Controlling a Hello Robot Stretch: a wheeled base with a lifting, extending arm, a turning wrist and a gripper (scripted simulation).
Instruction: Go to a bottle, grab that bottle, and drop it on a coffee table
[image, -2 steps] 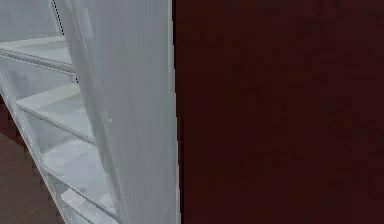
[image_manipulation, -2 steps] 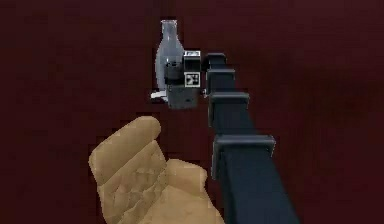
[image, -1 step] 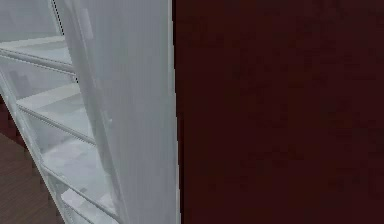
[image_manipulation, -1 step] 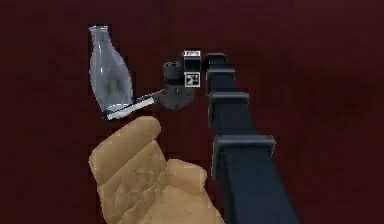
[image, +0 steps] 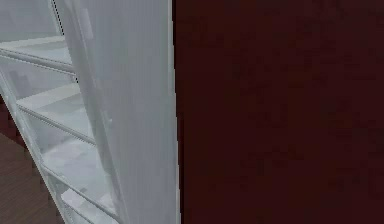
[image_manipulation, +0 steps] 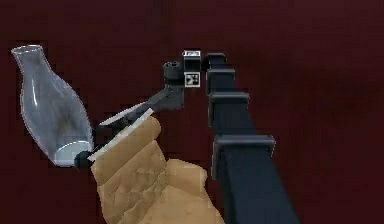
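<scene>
Arm (image_manipulation: 248, 165): dark square bar, nearest the lens, running up toward the dark red wall (image_manipulation: 310, 40). At its far end, against the wall, sit two white markers (image_manipulation: 190, 76). The gripper (image_manipulation: 90, 141) reaches off from them toward the arm side view's left.

Bottle (image_manipulation: 50, 100): clear glass, neck uppermost, tilted. It hangs at the gripper's far end with only the wall behind it, clear of any surface, so I log it as held. The two thin fingers (image_manipulation: 125, 113) run to its lower end. How they are set on the glass: cannot tell.

Tan lump (image_manipulation: 140, 180): low before the wall, soft-looking. Its top corner sits just under the fingers in the picture. Whether it touches the bottle cannot be told. What it is: unclear.

Forward view: white shelf (image: 95, 120) close up, standing at the wall's left, side panel toward the lens. The wall takes the rest.

Step, as judged: going to the bottle and grabbing it look done. The carry to the table is the step in hand.

Next move, as judged: the base faces wall and shelf at close range, so it likely needs to turn away and look for the table. The bottle should be kept high, off the lump and the shelf. Release should come only once it is above the table.

Count:
- bottle: 1
- shelf: 1, at least three boards
- tan lump: 1
- fingers: 2
- markers: 2
- arm: 1
</scene>
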